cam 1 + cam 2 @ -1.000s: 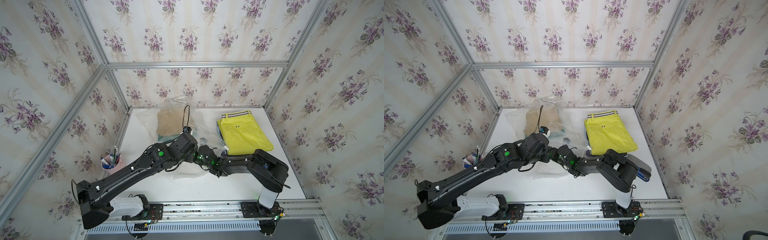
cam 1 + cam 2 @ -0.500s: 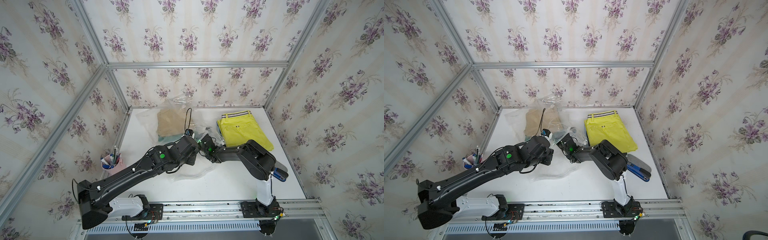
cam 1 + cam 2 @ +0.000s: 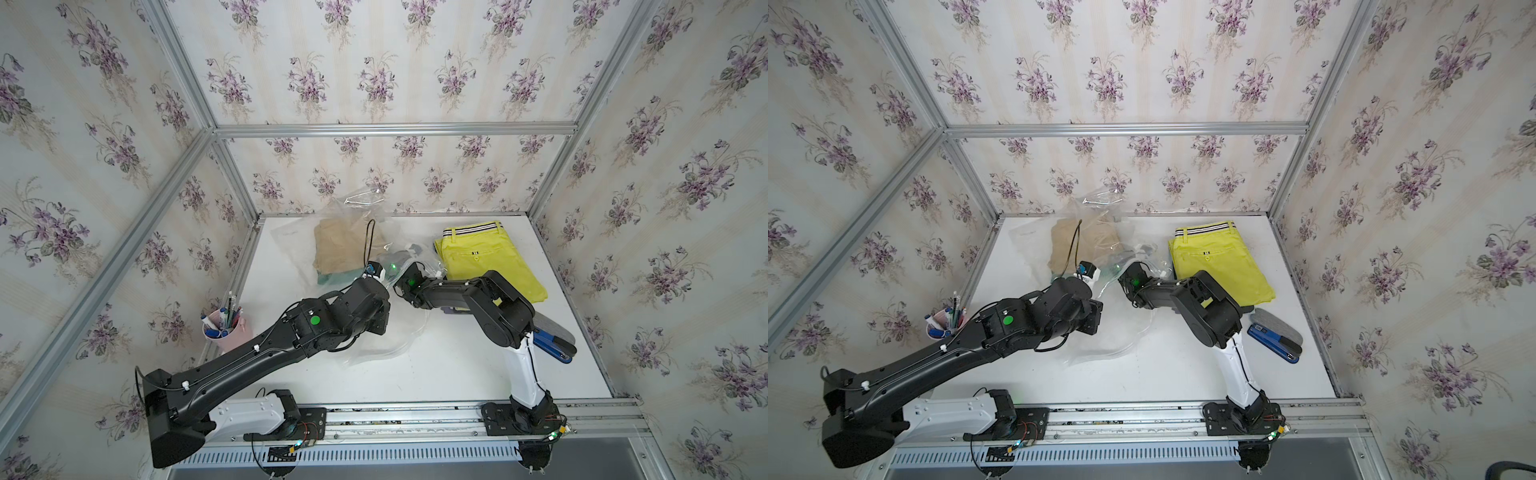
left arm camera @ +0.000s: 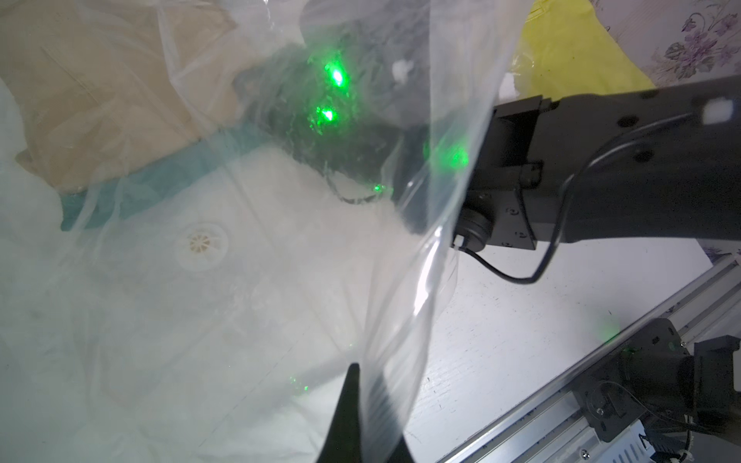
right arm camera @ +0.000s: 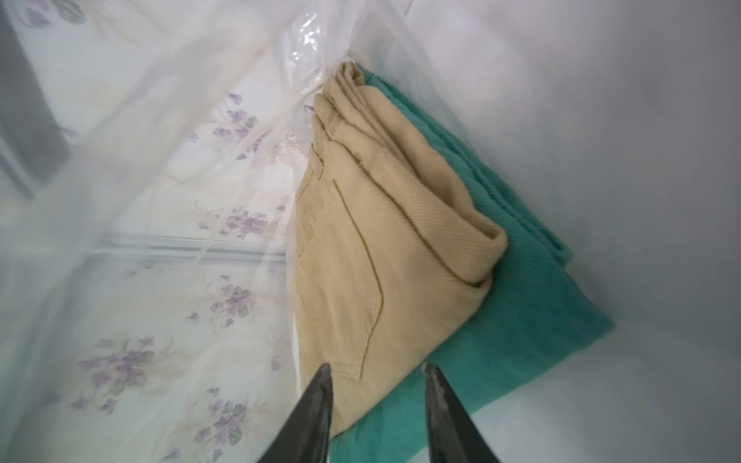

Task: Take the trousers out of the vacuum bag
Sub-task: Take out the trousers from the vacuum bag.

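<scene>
Floral-papered walls enclose a white table [image 3: 436,374] where two black robot arms work at a clear plastic vacuum bag [image 3: 291,243], which lies crumpled across the far left and middle of the surface. Folded tan trousers [image 3: 338,245] sit inside it toward the far side, stacked on a teal green pair [image 3: 336,276] whose edge peeks out on the near side. The left gripper [image 4: 361,385] is clenched on a sheet of the bag's plastic, holding it up off the table. The right gripper [image 5: 379,368] reaches inside the bag with its jaws apart (nothing clamped between them), its tips at a corner of the tan pair; contact with the cloth cannot be told. Yellow-green trousers [image 3: 486,257] with a striped waistband lie flat outside the bag at far right. A pink cup of pens [image 3: 226,328] stands beside the table's left edge.
</scene>
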Controlling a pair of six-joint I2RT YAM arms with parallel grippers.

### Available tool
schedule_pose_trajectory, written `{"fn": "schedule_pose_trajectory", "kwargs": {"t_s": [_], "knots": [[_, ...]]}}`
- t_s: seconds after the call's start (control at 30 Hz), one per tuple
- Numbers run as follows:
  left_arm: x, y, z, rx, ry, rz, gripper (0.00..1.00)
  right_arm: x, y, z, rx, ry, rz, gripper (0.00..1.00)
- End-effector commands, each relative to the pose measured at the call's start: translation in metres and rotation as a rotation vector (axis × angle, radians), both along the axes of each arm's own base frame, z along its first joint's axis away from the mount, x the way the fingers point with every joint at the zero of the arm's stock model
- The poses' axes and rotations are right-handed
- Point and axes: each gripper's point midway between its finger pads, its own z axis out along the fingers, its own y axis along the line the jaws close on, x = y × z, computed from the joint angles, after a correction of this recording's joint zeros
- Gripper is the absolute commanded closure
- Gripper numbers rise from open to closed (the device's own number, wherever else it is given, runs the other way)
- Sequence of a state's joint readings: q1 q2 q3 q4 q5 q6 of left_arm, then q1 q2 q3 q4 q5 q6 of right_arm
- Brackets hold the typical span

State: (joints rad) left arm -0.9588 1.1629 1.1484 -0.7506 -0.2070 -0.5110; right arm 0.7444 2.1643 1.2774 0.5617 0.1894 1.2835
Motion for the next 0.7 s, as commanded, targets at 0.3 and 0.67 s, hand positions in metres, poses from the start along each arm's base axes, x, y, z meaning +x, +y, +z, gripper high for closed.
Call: {"fn": "schedule_pose_trajectory", "kwargs": {"t_s": [0.3,0.67], "knots": [[-0.003,-0.007,-0.003,-0.022,0.005,-0.035,1.0,0.016,-0.012,-0.026,-0.032,0.062,-0.045,0.61],[-0.002,-0.005,-0.008,-0.003,0.01,-0.025,1.0,0.032,-0.015,-0.017,0.061,0.007,-0.038,0.62]]}}
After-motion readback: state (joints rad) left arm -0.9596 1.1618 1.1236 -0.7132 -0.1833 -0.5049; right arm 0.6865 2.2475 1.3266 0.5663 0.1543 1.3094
